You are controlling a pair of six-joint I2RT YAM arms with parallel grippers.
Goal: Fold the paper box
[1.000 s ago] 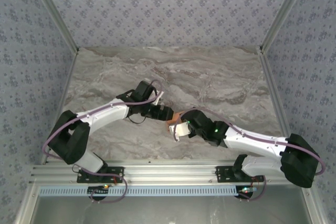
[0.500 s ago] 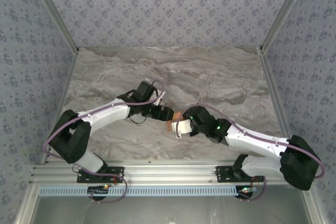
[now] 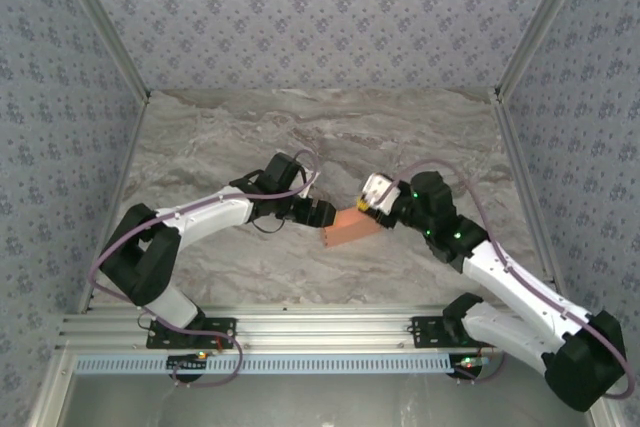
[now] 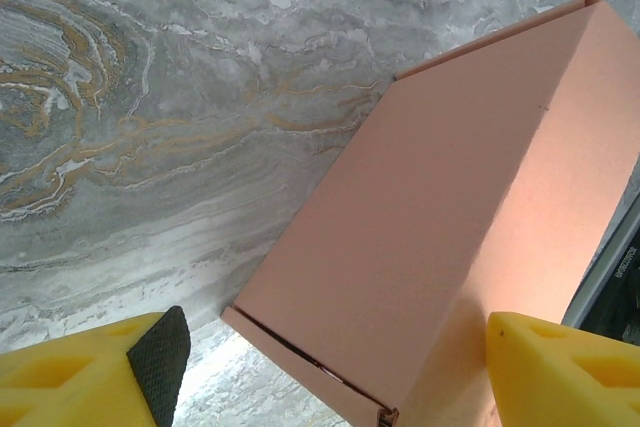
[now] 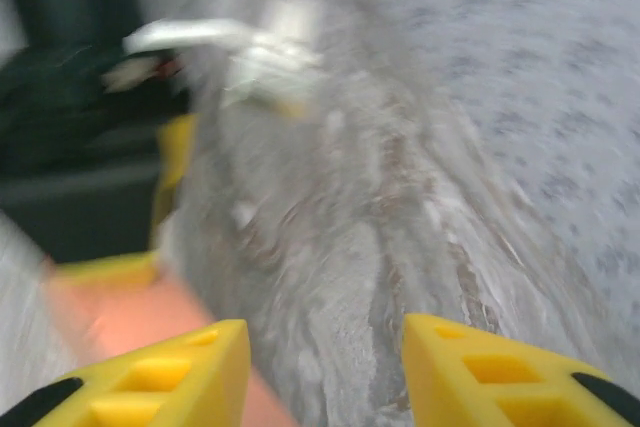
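I see the closed paper box lying on the table between the two arms. The left jaws stand spread astride one end. The right jaws stand spread and empty, well above the box.

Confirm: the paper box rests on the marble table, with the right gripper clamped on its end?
Not clamped. The right wrist view shows the right gripper open, with bare marble between its fingers. The paper box does rest on the marble table.

A grey marbled tabletop sits between floral-patterned walls.
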